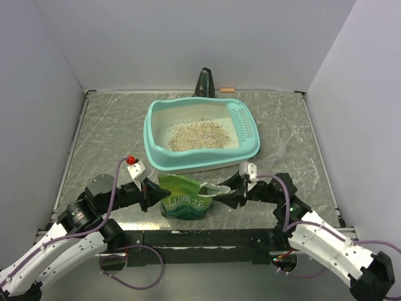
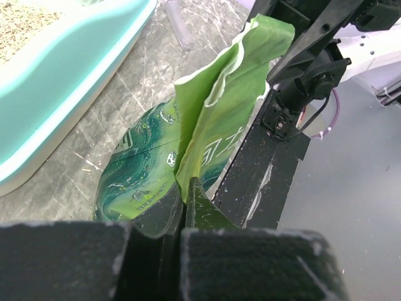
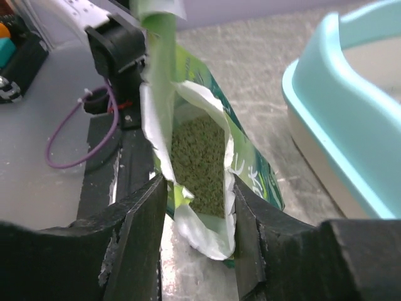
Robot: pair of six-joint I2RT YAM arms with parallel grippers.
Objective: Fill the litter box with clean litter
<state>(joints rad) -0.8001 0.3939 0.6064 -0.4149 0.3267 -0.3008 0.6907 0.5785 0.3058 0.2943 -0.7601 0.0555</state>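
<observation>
The teal litter box (image 1: 148, 135) stands at the middle back with a heap of beige-grey clean litter (image 1: 199, 135) inside and the sieve grid at its right end. A green printed bag (image 1: 185, 204) stands at the near edge between my grippers. My left gripper (image 1: 150, 194) is shut on the bag's folded left edge (image 2: 207, 119), jaws pressed together (image 2: 185, 199). My right gripper (image 1: 233, 191) is open, its jaws (image 3: 197, 182) astride the bag's torn white-lined mouth (image 3: 250, 172), where granules (image 3: 199, 163) show inside. The box rim shows in both wrist views (image 2: 75, 75) (image 3: 332, 106).
A black mounting rail (image 1: 207, 237) runs along the near table edge just in front of the bag. A dark upright object (image 1: 205, 83) and a small orange piece (image 1: 227, 89) sit at the back wall. Grey walls enclose the table on three sides.
</observation>
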